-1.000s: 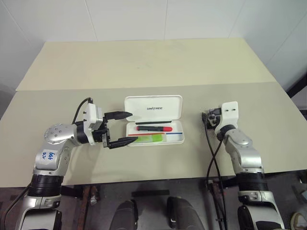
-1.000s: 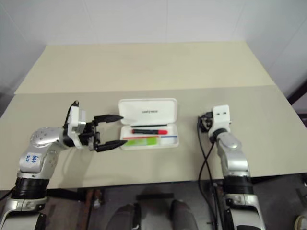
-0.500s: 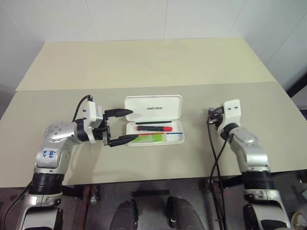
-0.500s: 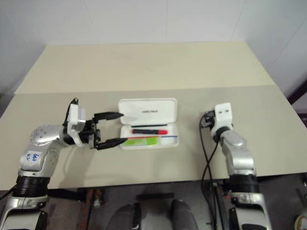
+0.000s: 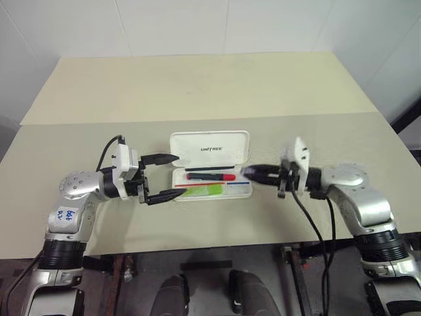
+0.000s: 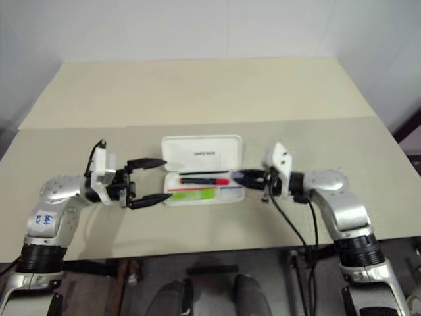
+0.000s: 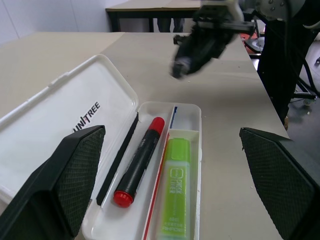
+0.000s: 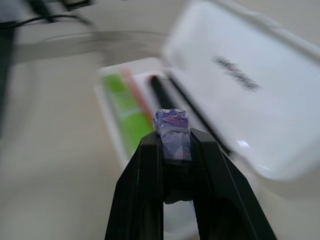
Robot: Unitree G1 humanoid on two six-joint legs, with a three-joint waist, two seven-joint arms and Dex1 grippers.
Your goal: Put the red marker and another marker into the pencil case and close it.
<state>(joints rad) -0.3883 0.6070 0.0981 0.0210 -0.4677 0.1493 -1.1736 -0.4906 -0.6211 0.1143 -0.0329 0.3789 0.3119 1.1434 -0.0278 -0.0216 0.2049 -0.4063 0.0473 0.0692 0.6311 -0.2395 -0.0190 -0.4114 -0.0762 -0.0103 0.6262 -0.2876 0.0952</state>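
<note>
The pencil case [image 5: 210, 164] lies open near the middle of the table [image 5: 197, 85], its lid toward the far edge; the red marker [image 5: 210, 176] lies in its tray, with the highlighter [image 5: 200, 190] just nearer the front edge; the left gripper [image 5: 161, 178] flanks the case's left end; the right gripper [image 5: 253, 172] is at its right end, pinching a small stub [image 8: 172, 132].

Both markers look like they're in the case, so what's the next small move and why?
Probably swing the flat white hard-plastic pencil case's lid shut. The slim red marker and chunky light-green highlighter already lie in its tray, and the lid lies open. The right gripper, shut on a small purple stub, sits at the case's right end; the open left gripper at the left end.
</note>
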